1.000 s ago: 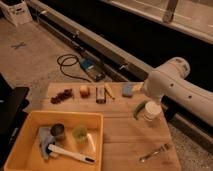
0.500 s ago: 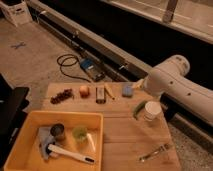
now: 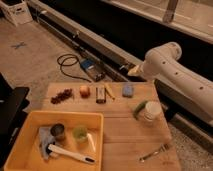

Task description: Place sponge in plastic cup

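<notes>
Sponge (image 3: 128, 90) (the little blue one) lies on the wooden table (image 3: 125, 142) near the back edge. The plastic cup (image 3: 80, 133) stands in the yellow bin (image 3: 30, 115), well apart from the sponge. The gripper (image 3: 131, 71) hangs just behind the sponge, claw spread wide, holding nothing.

Wooden table (image 3: 125, 141) with yellow tray (image 3: 29, 127), sponge (image 3: 128, 90)
</notes>
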